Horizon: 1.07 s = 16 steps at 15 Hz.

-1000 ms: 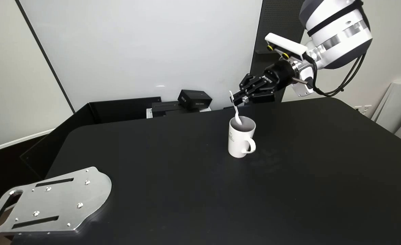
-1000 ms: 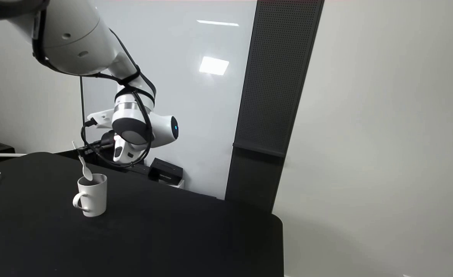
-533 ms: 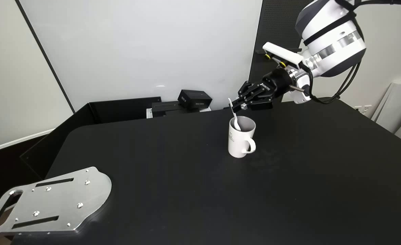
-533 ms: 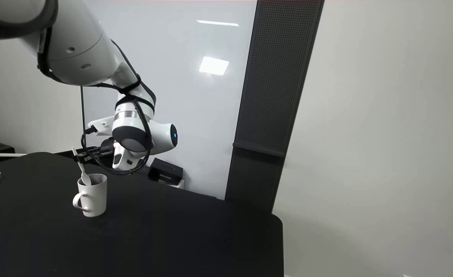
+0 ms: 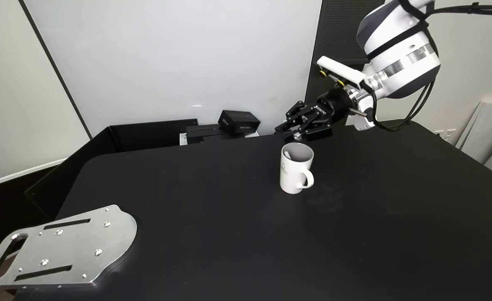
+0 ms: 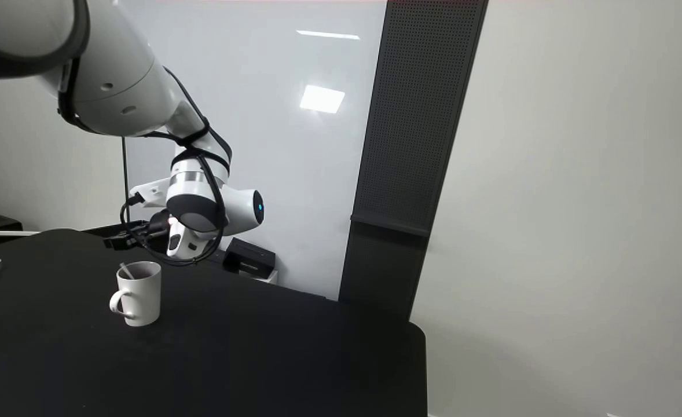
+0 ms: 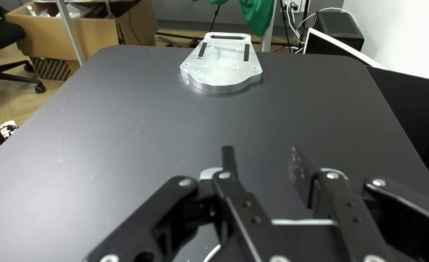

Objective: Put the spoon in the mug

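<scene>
Jaws stand apart; the mug point(image 6: 142, 298) hides most of the spoon point(image 6: 127, 271).

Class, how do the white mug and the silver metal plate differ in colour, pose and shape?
The mug is white; the plate is silvery. The mug stands upright; the plate lies flat. The mug is a hollow cylinder; the plate a slotted slab. Both rest on the black table.

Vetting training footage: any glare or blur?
In an exterior view, a bright reflection on the white panel; in the wrist view, pale glare on the left of the table, and the gripper looks slightly soft; mug looks fairly sharp in both exterior views.
</scene>
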Motion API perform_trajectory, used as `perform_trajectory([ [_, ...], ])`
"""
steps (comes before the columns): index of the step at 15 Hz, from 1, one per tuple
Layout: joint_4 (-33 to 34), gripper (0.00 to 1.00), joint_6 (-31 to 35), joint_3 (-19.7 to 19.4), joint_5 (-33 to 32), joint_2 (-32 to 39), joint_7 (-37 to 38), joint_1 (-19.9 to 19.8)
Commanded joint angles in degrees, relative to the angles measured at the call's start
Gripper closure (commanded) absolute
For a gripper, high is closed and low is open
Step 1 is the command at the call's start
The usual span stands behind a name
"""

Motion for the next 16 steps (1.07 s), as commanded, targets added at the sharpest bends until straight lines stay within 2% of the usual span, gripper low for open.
perform_trajectory([
  [1,3.0,0.25,0.9,-0.7,-0.1,-0.8,2.2,1.5],
  [4,3.1,0.05,3.0,-1.0,-1.1,-3.6,1.9,2.6],
  [5,3.1,0.01,3.7,-1.1,-1.4,-4.4,1.9,2.9],
  [11,1.6,0.0,8.8,-2.2,-5.6,-8.9,1.9,4.6],
  [12,1.7,0.0,8.4,-2.2,-6.7,-9.0,2.8,4.5],
  [13,2.9,0.0,7.9,-0.8,-5.3,-7.3,0.5,3.4],
  [16,2.8,0.0,7.9,-1.0,-6.2,-7.8,0.8,3.5],
])
